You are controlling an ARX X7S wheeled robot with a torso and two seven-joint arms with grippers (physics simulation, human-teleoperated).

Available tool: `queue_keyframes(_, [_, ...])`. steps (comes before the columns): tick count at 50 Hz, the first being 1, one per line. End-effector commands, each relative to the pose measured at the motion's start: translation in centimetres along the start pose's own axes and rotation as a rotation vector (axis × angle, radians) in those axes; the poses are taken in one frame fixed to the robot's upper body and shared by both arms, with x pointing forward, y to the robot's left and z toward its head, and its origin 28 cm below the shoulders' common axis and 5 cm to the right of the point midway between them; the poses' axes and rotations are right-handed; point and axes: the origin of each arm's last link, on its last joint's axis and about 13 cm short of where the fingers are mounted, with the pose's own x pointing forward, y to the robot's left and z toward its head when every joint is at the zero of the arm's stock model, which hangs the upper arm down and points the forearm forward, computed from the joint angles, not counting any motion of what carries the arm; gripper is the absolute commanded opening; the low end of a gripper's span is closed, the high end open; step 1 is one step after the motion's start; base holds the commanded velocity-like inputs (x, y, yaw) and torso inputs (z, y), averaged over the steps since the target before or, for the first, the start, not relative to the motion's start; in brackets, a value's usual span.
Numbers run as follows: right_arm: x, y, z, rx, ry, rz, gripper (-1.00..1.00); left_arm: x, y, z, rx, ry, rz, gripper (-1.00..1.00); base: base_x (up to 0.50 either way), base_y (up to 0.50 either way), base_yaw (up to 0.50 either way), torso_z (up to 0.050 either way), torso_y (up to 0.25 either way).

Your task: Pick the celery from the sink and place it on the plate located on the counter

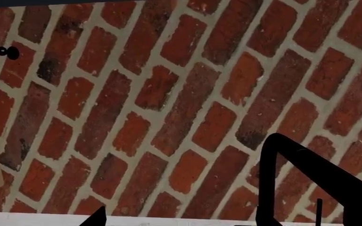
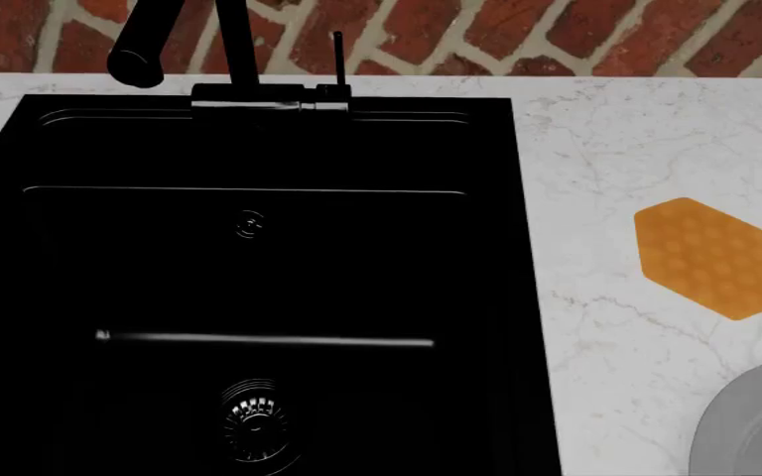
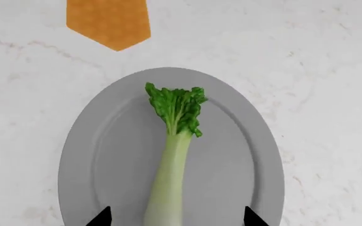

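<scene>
The celery [image 3: 171, 165] lies flat on the grey plate [image 3: 105, 155], leaves toward the orange pad, stalk running back between my fingertips. My right gripper [image 3: 175, 219] is open above the plate, its tips wide apart on either side of the stalk and not touching it. In the head view only the plate's edge [image 2: 758, 426] shows at the lower right; the celery and my right gripper are out of that view. The black sink [image 2: 262, 268] holds no celery. My left gripper [image 1: 175, 222] is open, facing the brick wall above the counter's back edge.
An orange hexagonal pad [image 2: 709, 258] lies on the white counter [image 2: 619, 149] beyond the plate, also in the right wrist view [image 3: 109, 21]. The black faucet [image 2: 156, 45] stands behind the sink, close to my left gripper [image 1: 307, 174]. The brick wall [image 1: 168, 94] backs the counter.
</scene>
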Motion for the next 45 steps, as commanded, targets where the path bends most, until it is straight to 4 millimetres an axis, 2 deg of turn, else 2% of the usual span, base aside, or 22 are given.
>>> queue_keyframes(1, [-2.9, -0.2, 0.3, -0.021, -0.155, 0.033, 1.0, -0.1, -0.3, 0.0, 0.016, 0.0, -0.017, 1.0, 0.0, 0.0, 0.0, -0.01, 0.0])
queue_keyframes(8, [-2.9, 0.7, -0.2, -0.026, -0.226, 0.064, 1.0, -0.3, -0.1, 0.1, 0.016, -0.003, -0.013, 1.0, 0.0, 0.0, 0.0, 0.0, -0.003])
queue_keyframes(17, [-4.6, 0.3, -0.1, -0.022, -0.324, 0.054, 1.0, -0.4, 0.2, 0.0, 0.014, -0.004, -0.004, 1.0, 0.0, 0.0, 0.0, 0.0, 0.0])
queue_keyframes(31, [-5.4, 0.3, 0.0, -0.017, -0.429, 0.086, 1.0, -0.4, 0.4, 0.0, 0.012, -0.007, 0.0, 1.0, 0.0, 0.0, 0.0, -0.002, -0.005])
queue_keyframes(45, [-5.0, 0.3, 0.7, 0.017, -0.557, 0.111, 1.0, -0.6, 0.3, 0.1, 0.01, -0.008, 0.001, 1.0, 0.0, 0.0, 0.0, -0.002, -0.004])
